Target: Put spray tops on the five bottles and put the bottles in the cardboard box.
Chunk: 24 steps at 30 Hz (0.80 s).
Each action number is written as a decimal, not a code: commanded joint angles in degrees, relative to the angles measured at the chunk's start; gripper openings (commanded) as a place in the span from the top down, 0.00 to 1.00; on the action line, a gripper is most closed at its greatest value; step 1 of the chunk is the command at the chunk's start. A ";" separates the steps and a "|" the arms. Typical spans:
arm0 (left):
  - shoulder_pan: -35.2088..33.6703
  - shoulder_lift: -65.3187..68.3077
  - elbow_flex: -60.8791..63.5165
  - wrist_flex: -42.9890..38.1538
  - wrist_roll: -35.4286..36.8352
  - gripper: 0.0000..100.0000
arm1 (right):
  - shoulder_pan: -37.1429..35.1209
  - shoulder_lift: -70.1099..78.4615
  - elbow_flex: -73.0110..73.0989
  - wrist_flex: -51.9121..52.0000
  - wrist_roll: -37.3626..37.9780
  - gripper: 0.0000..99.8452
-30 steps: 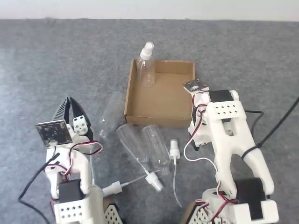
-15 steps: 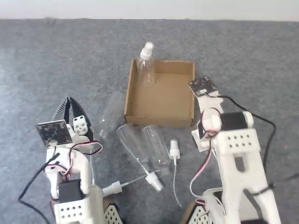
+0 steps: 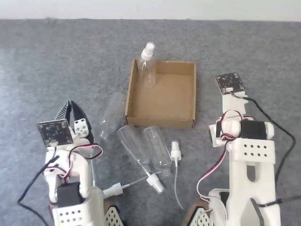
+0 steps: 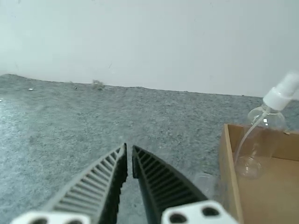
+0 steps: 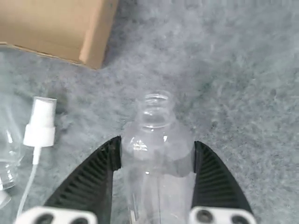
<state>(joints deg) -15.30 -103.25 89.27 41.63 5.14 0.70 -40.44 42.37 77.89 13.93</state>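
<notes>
Left gripper [image 4: 129, 161] over grey carpet [image 4: 70, 116]
Jaws nearly closed, empty; capped bottle [image 4: 261, 140] stands in the cardboard box [image 4: 233, 177] corner

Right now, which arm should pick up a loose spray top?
Left. Its jaws are shut and empty, while the right jaws hold an uncapped bottle; a spray top lies beside the left arm's base.

The left arm [image 3: 69, 186] sits folded low, and the left gripper [image 4: 129, 150] points forward with its jaws nearly together, a thin slit between them. The right arm [image 3: 249, 155] stands bent, and the right gripper [image 5: 157, 145] clasps a capless clear bottle [image 5: 157, 126] on both sides.
</notes>
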 commanded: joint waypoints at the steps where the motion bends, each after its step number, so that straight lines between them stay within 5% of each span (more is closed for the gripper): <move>1: 1.05 -1.14 -6.73 4.48 -1.58 0.98 | 1.71 -2.42 1.49 -4.09 -2.46 0.90; 9: 11.69 -1.14 -14.55 14.95 -7.38 0.98 | 1.80 -2.51 2.11 -5.05 -4.22 0.90; 19: 14.77 -0.70 -21.05 15.47 -10.81 0.98 | 7.69 -2.42 5.10 -11.21 -4.75 0.90; 24: 22.33 -0.62 -21.41 17.05 -15.74 0.98 | 7.96 -2.42 5.27 -11.56 -5.36 0.90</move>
<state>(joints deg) 2.29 -103.25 70.81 57.36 -7.34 7.82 -40.44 48.26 67.87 9.71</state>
